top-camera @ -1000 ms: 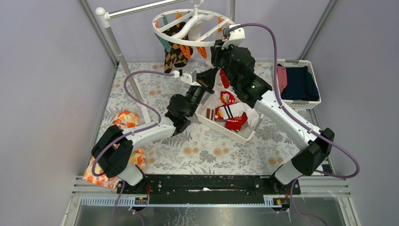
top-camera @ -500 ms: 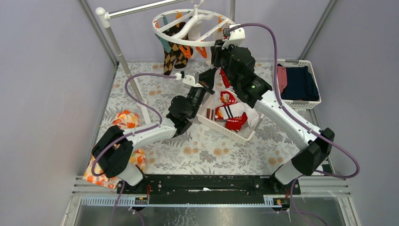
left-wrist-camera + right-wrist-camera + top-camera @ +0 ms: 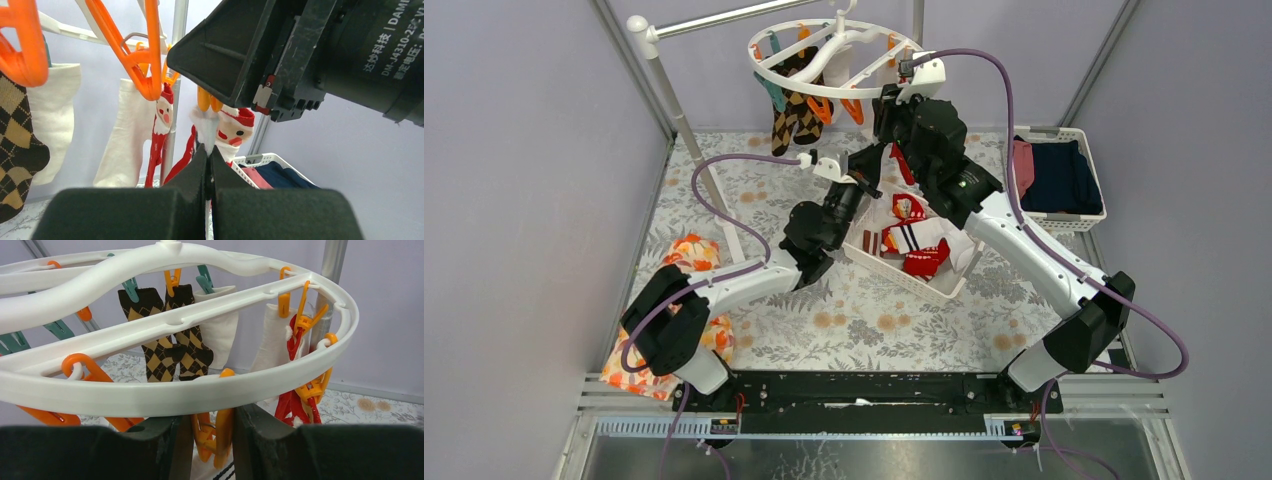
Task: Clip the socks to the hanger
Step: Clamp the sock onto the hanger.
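Left hand [image 3: 206,156], fingers together, pinches a white sock [image 3: 232,128] with dark stripes by its cuff. Just above it, the right hand [image 3: 212,426] clamps an orange clip [image 3: 221,432] dangling under the hanger [image 3: 200,386] rim. Beyond hang argyle socks [image 3: 165,354] and white socks [image 3: 218,330].

Printing noted on the black motor housing [image 3: 380,55] in the left wrist view; white Chinese characters "达妙科技"; beside them "DAMI", cut off by the frame edge; below, "DM-J4310-2E", also cut off; under that, "额定电压", cut off as well.
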